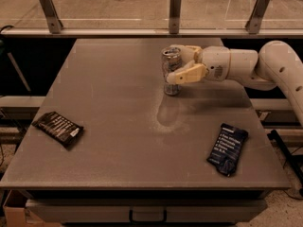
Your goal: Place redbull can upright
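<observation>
i see first the wide grey flat table (109,141), and my white rounded arm (279,65) reaches over it from the right side. two flat dark snack packets lie well apart from the work: a bluish one (227,149) near the right edge and a black one (58,128) near the left edge. the gripper (177,63) is over the far middle of the table, and its pale yellow fingers (189,74) are spread open around the slim silver redbull can (170,60). the can is upright and its base seems to rest on the table. i judge the placing almost done. what is left is to draw away without tipping it.
</observation>
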You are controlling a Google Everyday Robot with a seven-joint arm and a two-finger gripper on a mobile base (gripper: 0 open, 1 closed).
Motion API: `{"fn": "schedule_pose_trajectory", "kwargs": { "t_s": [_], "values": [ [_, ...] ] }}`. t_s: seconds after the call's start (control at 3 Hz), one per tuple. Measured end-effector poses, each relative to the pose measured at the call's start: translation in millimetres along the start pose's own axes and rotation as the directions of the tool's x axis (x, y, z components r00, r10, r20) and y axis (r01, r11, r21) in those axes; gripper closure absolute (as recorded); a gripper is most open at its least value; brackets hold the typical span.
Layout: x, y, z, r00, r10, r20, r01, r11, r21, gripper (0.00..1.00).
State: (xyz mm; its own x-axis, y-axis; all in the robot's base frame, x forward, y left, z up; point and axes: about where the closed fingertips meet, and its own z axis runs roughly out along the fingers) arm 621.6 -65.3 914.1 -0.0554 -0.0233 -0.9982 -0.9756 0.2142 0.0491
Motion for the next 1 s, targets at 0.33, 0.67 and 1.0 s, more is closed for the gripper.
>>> {"fn": "schedule_pose_trajectory", "kwargs": {
  "t_s": [0.33, 0.67, 1.0],
  "values": [
    [-3.7, -1.9, -16.2, 1.000, -0.009, -0.012, 0.010, 0.9989, 0.046, 0.00],
    [-23.9, -2.2, -59.3, 0.997, -0.041, -0.072, 0.051, 0.9896, 0.134, 0.00],
    [-61.5, 5.9, -120.8, 0.984, -0.078, -0.160, 0.121, 0.9540, 0.274, 0.00]
  ]
}}
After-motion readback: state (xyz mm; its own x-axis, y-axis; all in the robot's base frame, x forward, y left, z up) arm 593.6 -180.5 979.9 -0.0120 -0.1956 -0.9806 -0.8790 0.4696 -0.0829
